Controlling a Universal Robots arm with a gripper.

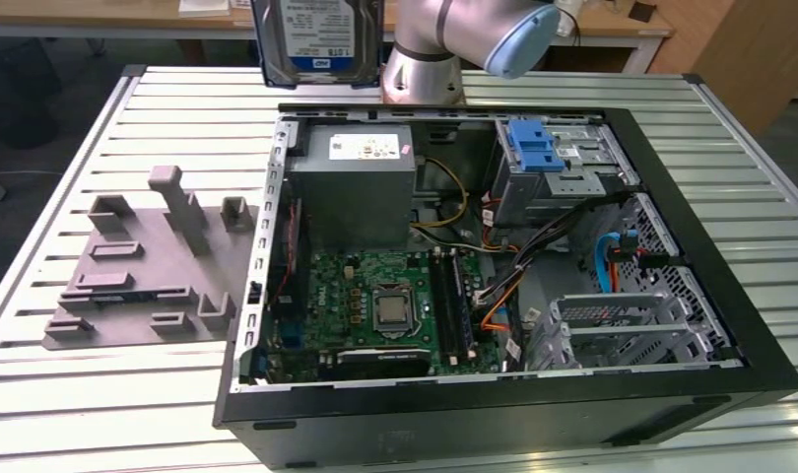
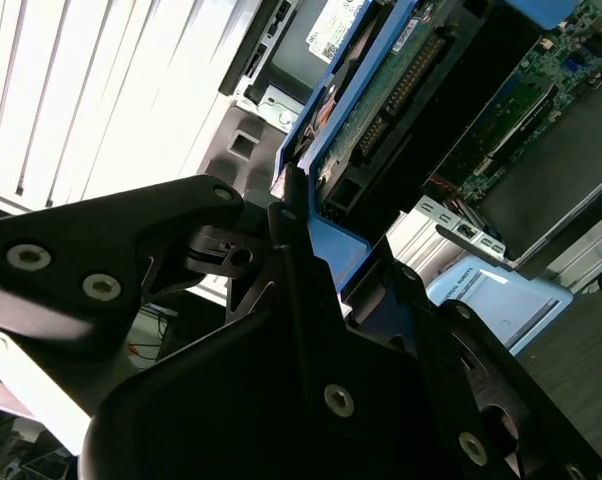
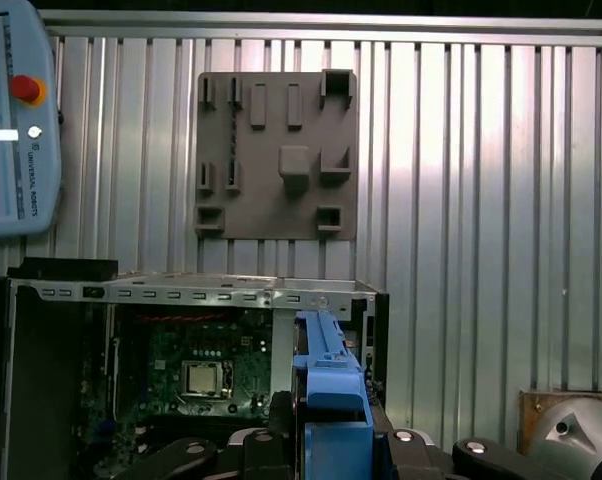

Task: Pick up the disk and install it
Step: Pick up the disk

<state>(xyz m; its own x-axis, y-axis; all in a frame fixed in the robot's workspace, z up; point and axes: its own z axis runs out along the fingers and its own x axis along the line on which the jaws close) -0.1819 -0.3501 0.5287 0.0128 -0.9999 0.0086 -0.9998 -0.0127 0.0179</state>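
- Right now you are holding the disk (image 1: 317,37) high in the air. It is standing upright with its label facing the exterior camera, above the far edge of the worktop (image 1: 150,118) and just beside the arm (image 1: 432,59) on the exterior view's left.
- Your pincer (image 2: 331,240) is clamping the disk by its blue rail. In the second wrist view the black fingers (image 2: 293,230) are pressing on either side of that rail, with no gap showing.
- You are, by my reading, carrying the disk, which is not yet inside the computer case (image 1: 504,394).
- While carrying, you should be gripping squarely on the rails, not on the bare circuit board that is facing the second wrist camera.
- You should also be watching the loose cables (image 1: 504,236) lying just beside the drive cage (image 1: 557,153) with its blue latch. They are the likeliest thing to snag.
- You are working over a slatted metal worktop. A grey fixture plate (image 1: 143,266) is lying on it, on the exterior view's left of the case.
- A wooden desk (image 1: 610,25) is standing behind the worktop, and a teach pendant (image 3: 11,120) is showing in the first wrist view.
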